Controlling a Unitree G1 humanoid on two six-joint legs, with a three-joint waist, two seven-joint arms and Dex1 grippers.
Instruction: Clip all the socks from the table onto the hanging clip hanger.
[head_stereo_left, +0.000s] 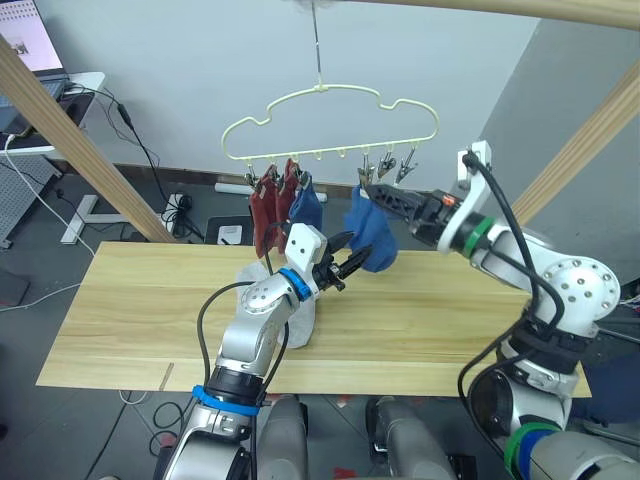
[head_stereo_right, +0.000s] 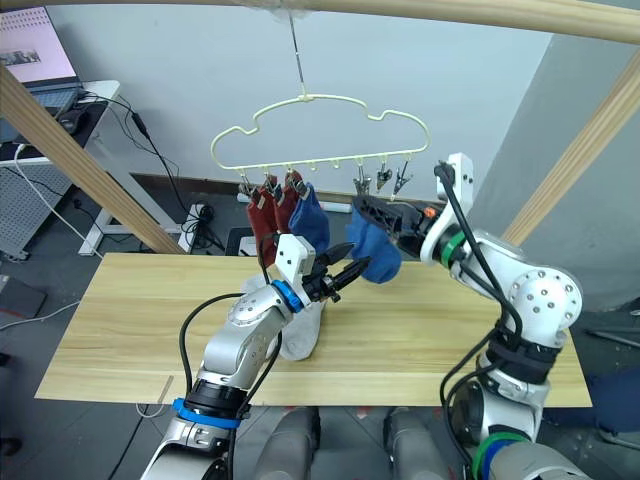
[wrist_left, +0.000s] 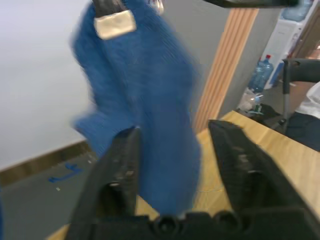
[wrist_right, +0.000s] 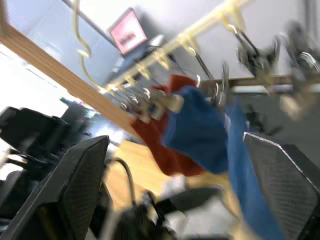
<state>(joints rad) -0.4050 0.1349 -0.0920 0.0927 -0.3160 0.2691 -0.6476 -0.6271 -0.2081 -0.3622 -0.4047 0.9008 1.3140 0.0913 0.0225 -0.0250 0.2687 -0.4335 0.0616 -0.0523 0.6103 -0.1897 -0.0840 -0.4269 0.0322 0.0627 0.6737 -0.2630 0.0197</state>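
The pale-yellow clip hanger (head_stereo_left: 330, 125) hangs over the far edge of the table (head_stereo_left: 130, 310). Two rust-red socks (head_stereo_left: 265, 215) and a blue sock (head_stereo_left: 305, 208) hang from its left clips. A second blue sock (head_stereo_left: 372, 238) hangs from a clip further right. My left gripper (head_stereo_left: 345, 262) is open, with this sock's lower part between its fingers (wrist_left: 120, 165). My right gripper (head_stereo_left: 385, 198) is open at the sock's top, by the clips (wrist_right: 250, 55). Light grey socks (head_stereo_left: 300, 322) lie on the table under my left arm.
Thick wooden frame bars slant at the left (head_stereo_left: 80, 150) and right (head_stereo_left: 590, 130), with another across the top. A desk with a laptop (head_stereo_left: 30, 50) stands far left, cables on the floor behind the table. Free grey clips (head_stereo_left: 395, 168) hang on the hanger's right.
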